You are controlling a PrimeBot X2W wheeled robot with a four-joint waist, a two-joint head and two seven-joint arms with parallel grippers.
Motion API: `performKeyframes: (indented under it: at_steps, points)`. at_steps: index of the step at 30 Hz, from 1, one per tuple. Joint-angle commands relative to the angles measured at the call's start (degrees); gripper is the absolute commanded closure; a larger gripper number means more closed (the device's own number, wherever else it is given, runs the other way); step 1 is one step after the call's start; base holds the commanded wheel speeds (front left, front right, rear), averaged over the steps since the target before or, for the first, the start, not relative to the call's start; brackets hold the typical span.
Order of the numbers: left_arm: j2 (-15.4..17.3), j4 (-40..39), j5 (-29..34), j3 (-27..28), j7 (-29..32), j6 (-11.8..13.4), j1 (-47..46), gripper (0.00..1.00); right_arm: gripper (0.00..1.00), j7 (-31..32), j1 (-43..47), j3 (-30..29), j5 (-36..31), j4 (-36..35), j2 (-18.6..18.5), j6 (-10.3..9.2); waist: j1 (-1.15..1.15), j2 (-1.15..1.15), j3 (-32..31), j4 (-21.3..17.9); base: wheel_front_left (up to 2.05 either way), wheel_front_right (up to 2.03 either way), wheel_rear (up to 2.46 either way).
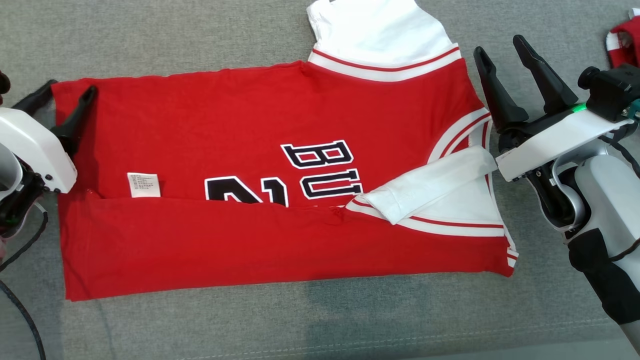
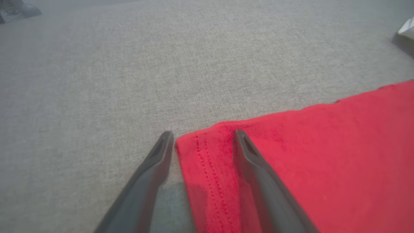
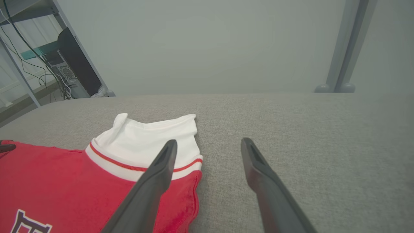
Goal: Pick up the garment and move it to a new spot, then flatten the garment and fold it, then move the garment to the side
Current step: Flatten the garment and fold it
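Seems roughly halfway. Has the shirt point(image 1: 280, 165) flat in the middle of the tabletop point(image 1: 200, 325), near long edge folded over once, one white sleeve point(image 1: 430, 185) tucked in at 4 o'clock. Leaves the other sleeve point(image 1: 380, 30) at 12 o'clock, more folds and the move aside. Shows the left hand point(image 1: 72, 86) at 9 o'clock, spread, astride the hem corner, pinching nothing; right hand point(image 1: 500, 45) at 3 o'clock, spread too, just beside the shoulder edge.

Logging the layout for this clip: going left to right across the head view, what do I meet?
In order: left gripper → white care label on the red jersey → black BU lettering → folded white sleeve → right gripper → red-and-white cloth at the right edge.
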Motion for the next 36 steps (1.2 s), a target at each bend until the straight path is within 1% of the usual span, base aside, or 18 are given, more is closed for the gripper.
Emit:
performKeyframes:
  at_steps: [1,2,4,5,6,7,8,12,13,14,18,21,29,32,36]
  points:
    - [3.80,-1.83,-1.74,0.85,0.44,-0.41,-0.54,0.06,0.00,-0.74,0.55,0.23,-0.32,-1.02,-0.17,-0.16,0.00,0.00,-0.13,0.40,0.00,0.00,0.00]
    - [4.16,-2.75,-2.66,0.05,0.70,-0.41,-0.37,0.06,0.00,-0.74,0.44,0.28,-0.33,-0.97,-0.20,-0.16,0.00,0.00,-0.19,0.58,0.00,0.00,0.00]
    - [4.67,-3.86,-4.79,-0.58,0.44,-0.41,-0.26,0.17,0.00,-0.74,0.20,0.37,-0.35,-0.88,-0.29,-0.16,0.00,0.00,-0.26,0.97,0.00,0.00,0.00]
    - [4.92,-4.26,-5.34,-1.06,0.22,-0.41,-0.36,0.19,0.00,-0.74,0.09,0.45,-0.34,-0.83,-0.29,-0.16,0.00,0.00,-0.28,1.13,0.00,0.00,0.00]
    - [5.05,-4.59,-5.97,-1.38,-0.20,-0.41,-0.51,0.25,0.00,-0.74,-0.02,0.59,-0.33,-0.79,-0.28,-0.16,0.00,0.00,-0.26,1.27,0.00,0.00,0.00]
    - [5.22,-4.90,-6.25,-1.77,-0.82,-0.41,-0.76,0.35,0.00,-0.74,-0.14,0.71,-0.25,-0.76,-0.24,-0.16,0.00,0.00,-0.21,1.39,0.00,0.00,0.00]
    - [5.35,-5.38,-7.00,-2.47,-1.98,-0.41,-1.22,0.51,0.00,-0.74,-0.41,1.15,-0.03,-0.51,-0.26,-0.16,0.00,0.00,-0.11,1.58,0.00,0.00,0.00]
    - [5.40,-6.11,-8.55,-4.19,-3.19,-0.41,-2.06,0.71,0.00,-0.74,-1.36,2.47,0.52,0.45,-0.70,-0.16,0.00,0.00,0.16,2.09,0.00,0.00,0.00]
    - [5.42,-6.32,-8.61,-4.61,-3.86,-0.41,-2.38,0.84,0.00,-0.74,-1.79,2.78,0.65,0.71,-0.92,-0.16,0.00,0.00,0.27,2.26,0.00,0.00,0.00]
    - [5.35,-6.48,-8.74,-4.91,-4.68,-0.41,-2.72,0.89,0.00,-0.74,-2.31,3.08,0.75,1.02,-1.22,-0.16,0.00,0.00,0.39,2.47,0.00,0.00,0.00]
    - [5.08,-6.82,-7.39,-6.44,-9.12,-0.42,-4.64,1.00,0.00,-0.72,-5.25,4.32,1.10,2.99,-2.66,-0.16,0.00,0.00,0.89,3.65,0.00,0.00,0.00]
    - [4.05,-6.29,-6.60,-8.78,-10.10,-0.42,-5.59,1.00,0.00,0.20,-8.18,5.48,1.62,5.22,-3.30,-0.16,0.00,0.00,1.27,4.87,0.00,0.00,0.00]
    - [0.49,-5.30,-6.92,-13.69,-11.96,-0.42,-9.10,1.00,0.00,4.21,-16.42,8.78,4.02,11.42,-3.93,-0.16,0.00,0.00,3.07,8.59,0.00,0.00,0.00]
    - [-0.22,-5.42,-6.90,-14.93,-12.58,-0.42,-9.98,1.00,0.00,5.04,-17.84,9.42,5.19,12.85,-3.75,-0.16,0.00,0.00,3.54,9.55,0.00,0.00,0.00]
    - [-1.59,-5.60,-7.11,-17.44,-13.61,-0.42,-11.18,1.00,0.00,8.04,-20.01,11.90,7.06,15.52,-3.98,-0.16,0.00,0.00,4.37,11.48,0.00,0.00,0.00]
